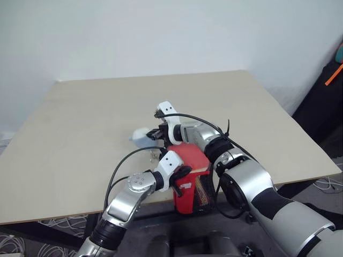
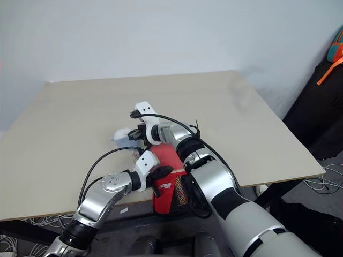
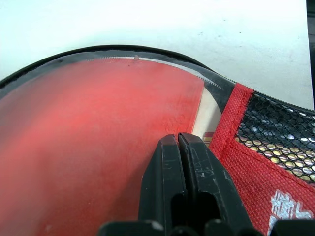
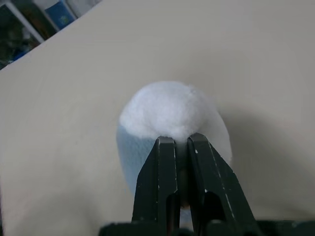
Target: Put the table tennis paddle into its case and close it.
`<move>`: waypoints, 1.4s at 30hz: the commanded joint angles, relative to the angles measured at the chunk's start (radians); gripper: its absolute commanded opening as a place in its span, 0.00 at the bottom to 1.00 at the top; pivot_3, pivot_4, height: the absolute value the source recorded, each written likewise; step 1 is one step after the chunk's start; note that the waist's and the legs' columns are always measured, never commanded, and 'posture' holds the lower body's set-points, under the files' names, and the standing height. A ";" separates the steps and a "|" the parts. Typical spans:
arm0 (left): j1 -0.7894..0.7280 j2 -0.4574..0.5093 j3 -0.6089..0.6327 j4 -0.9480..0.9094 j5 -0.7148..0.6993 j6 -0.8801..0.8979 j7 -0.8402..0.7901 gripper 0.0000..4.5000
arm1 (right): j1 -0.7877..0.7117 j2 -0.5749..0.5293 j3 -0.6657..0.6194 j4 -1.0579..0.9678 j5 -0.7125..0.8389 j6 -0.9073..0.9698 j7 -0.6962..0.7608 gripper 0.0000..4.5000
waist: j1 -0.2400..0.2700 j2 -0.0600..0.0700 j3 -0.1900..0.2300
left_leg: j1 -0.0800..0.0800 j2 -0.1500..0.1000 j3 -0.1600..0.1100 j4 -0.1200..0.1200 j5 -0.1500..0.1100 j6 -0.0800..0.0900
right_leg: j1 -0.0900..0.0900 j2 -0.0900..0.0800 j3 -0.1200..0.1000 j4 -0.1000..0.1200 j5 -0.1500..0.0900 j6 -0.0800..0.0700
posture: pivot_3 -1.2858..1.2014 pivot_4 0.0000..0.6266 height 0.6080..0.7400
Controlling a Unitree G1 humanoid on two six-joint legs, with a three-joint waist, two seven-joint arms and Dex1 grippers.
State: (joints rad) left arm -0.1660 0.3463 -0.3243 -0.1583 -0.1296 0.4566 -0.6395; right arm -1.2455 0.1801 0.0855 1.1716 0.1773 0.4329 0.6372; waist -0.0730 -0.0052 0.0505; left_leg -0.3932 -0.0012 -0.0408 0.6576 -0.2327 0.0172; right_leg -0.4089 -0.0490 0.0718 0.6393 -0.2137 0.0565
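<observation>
The case (image 1: 191,191), red with a white logo and black mesh, hangs over the table's front edge. Through its clear panel I see the table tennis paddle (image 3: 98,137), red face up inside, with a strip of its wooden handle beside the red trim. My left gripper (image 3: 178,140) is shut, its tips lying on that clear panel; in the left eye view the left gripper (image 1: 181,173) sits on the case's left side. Just past the case, my right gripper (image 4: 179,140) is shut on a small white ball (image 1: 140,137), holding it above the table.
The beige table (image 1: 80,134) stretches wide and bare to the left, right and far side. A black bag with an orange strap (image 1: 333,80) stands off the table's right side. Cables lie on the floor below the front corners.
</observation>
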 commanded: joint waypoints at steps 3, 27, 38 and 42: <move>0.016 -0.004 -0.021 -0.006 0.014 0.014 0.007 0.00 | -0.094 0.288 -0.029 0.039 0.009 -0.061 -0.137 0.01 | 0.000 0.000 0.000 | 0.000 0.000 0.000 0.000 0.000 0.000 | 0.000 0.000 0.000 0.000 0.000 0.000 | 0.52 0.00 1.00; 0.013 -0.009 -0.027 -0.004 0.012 0.028 0.014 0.00 | -0.100 0.216 -0.076 0.127 -0.054 -0.247 -0.486 0.01 | 0.000 0.000 0.000 | 0.000 0.000 0.000 0.000 0.000 0.000 | 0.000 0.000 0.000 0.000 0.000 0.000 | 0.52 0.00 1.00; 0.011 -0.006 -0.024 -0.001 0.010 0.034 0.011 0.00 | -0.063 0.095 -0.037 0.149 -0.163 -0.302 -0.582 0.01 | 0.000 0.000 0.000 | 0.000 0.000 0.000 0.000 0.000 0.000 | 0.000 0.000 0.000 0.000 0.000 0.000 | 0.52 0.00 1.00; 0.004 -0.006 -0.015 0.009 0.009 0.035 0.013 0.00 | -0.048 0.029 -0.030 0.149 -0.195 -0.306 -0.562 0.01 | 0.000 0.000 0.000 | 0.000 0.000 0.000 0.000 0.000 0.000 | 0.000 0.000 0.000 0.000 0.000 0.000 | 0.52 0.00 1.00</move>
State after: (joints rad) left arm -0.1633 0.3382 -0.3276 -0.1669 -0.1296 0.4707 -0.6210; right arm -1.2475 0.1715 0.0538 1.3460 0.0052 0.1554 0.0805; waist -0.0727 -0.0048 0.0505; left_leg -0.3932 -0.0015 -0.0410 0.6579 -0.2326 0.0175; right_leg -0.4085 -0.0491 0.0719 0.6393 -0.2136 0.0562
